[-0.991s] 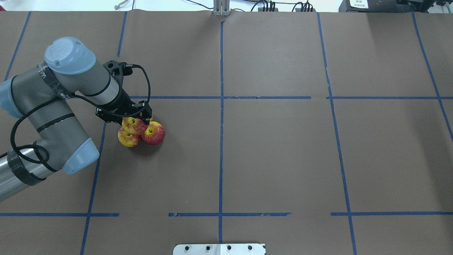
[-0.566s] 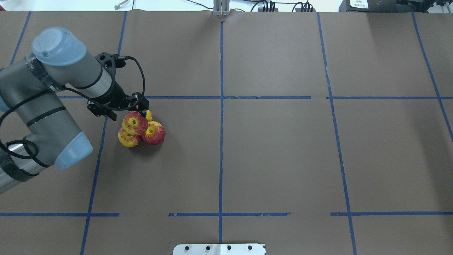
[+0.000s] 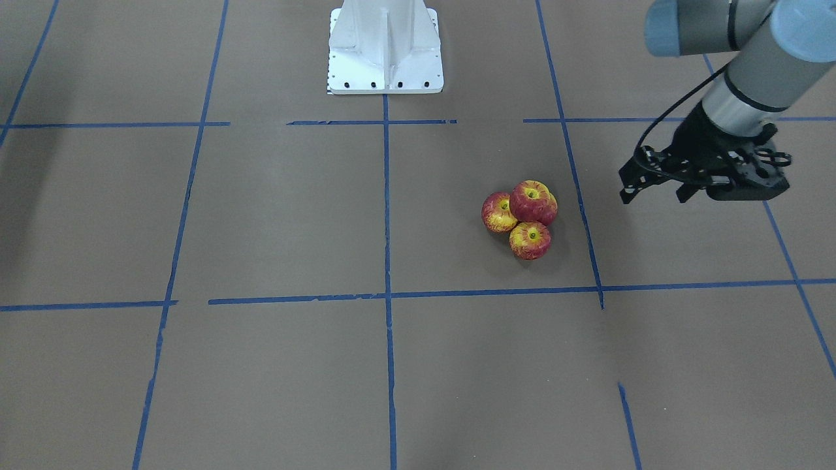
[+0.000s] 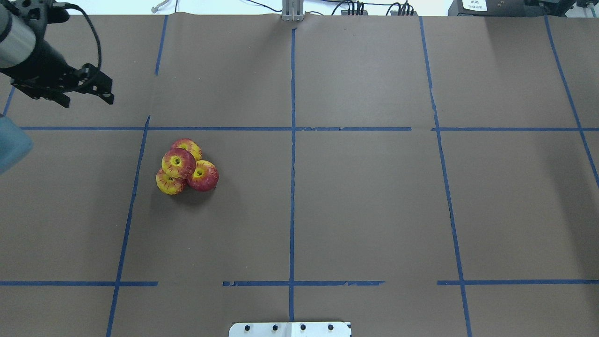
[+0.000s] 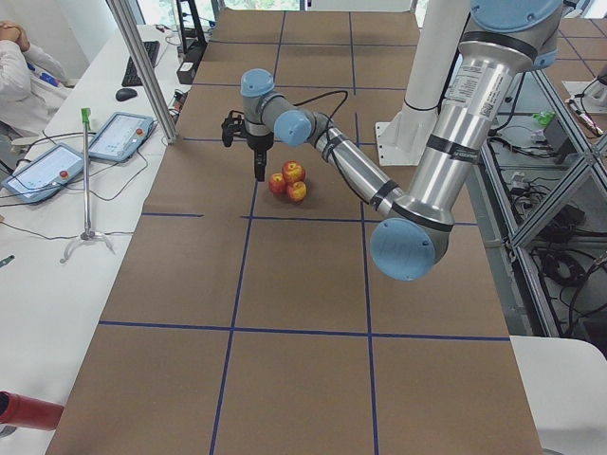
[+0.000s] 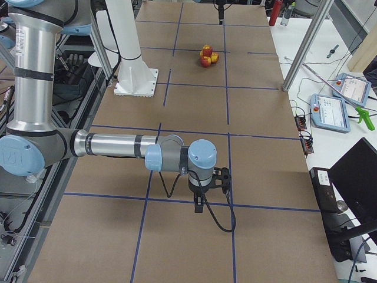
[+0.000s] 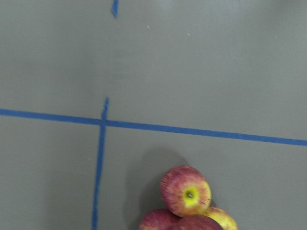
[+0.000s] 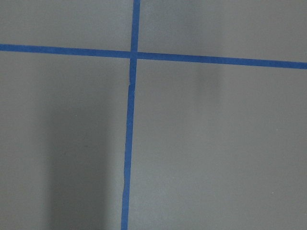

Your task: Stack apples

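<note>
Four red-and-yellow apples form a small pile left of the table's centre. The top apple (image 4: 178, 162) (image 3: 533, 202) rests on three others (image 4: 204, 176) (image 4: 169, 184) (image 4: 189, 147). The pile also shows at the bottom edge of the left wrist view (image 7: 185, 190) and in the exterior left view (image 5: 289, 180). My left gripper (image 4: 85, 99) (image 3: 653, 196) is open and empty, raised, well away from the pile toward the far left. My right gripper (image 6: 200, 203) hangs over bare table near the right end; I cannot tell whether it is open or shut.
Blue tape lines (image 4: 292, 128) divide the brown table cover. The white robot base (image 3: 385, 46) stands at the near middle edge. Tablets (image 5: 119, 136), a metal post (image 5: 142, 66) and a seated person (image 5: 24, 71) are beyond the far edge.
My left gripper was at the top apple, then drew back and up to the far left. The top apple stays on the other three.
</note>
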Controlling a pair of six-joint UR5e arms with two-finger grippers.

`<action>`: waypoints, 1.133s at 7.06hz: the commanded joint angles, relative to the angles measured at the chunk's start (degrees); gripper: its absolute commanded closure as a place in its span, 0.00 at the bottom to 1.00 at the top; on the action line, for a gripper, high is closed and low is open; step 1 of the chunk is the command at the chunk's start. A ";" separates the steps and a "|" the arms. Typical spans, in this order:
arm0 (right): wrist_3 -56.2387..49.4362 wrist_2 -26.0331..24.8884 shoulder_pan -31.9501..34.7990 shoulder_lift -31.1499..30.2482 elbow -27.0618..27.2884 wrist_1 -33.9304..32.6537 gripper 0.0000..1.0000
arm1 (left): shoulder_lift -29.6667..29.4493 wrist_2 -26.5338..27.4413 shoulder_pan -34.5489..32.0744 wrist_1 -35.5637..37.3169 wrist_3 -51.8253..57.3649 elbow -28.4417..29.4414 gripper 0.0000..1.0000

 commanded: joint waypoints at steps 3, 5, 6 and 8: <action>0.00 0.00 0.00 0.00 0.00 0.00 0.00 | 8.26 -0.25 -15.84 0.59 29.68 9.35 0.00; 0.00 0.00 0.00 0.00 0.00 0.00 0.00 | 10.73 -2.16 -22.93 0.85 36.15 12.67 0.00; 0.00 0.00 0.00 0.00 0.00 0.00 0.00 | 11.51 -8.36 -26.46 1.03 45.60 18.26 0.00; 0.00 0.00 0.00 0.00 0.00 0.00 0.00 | 11.18 -8.95 -26.49 3.92 46.75 19.90 0.00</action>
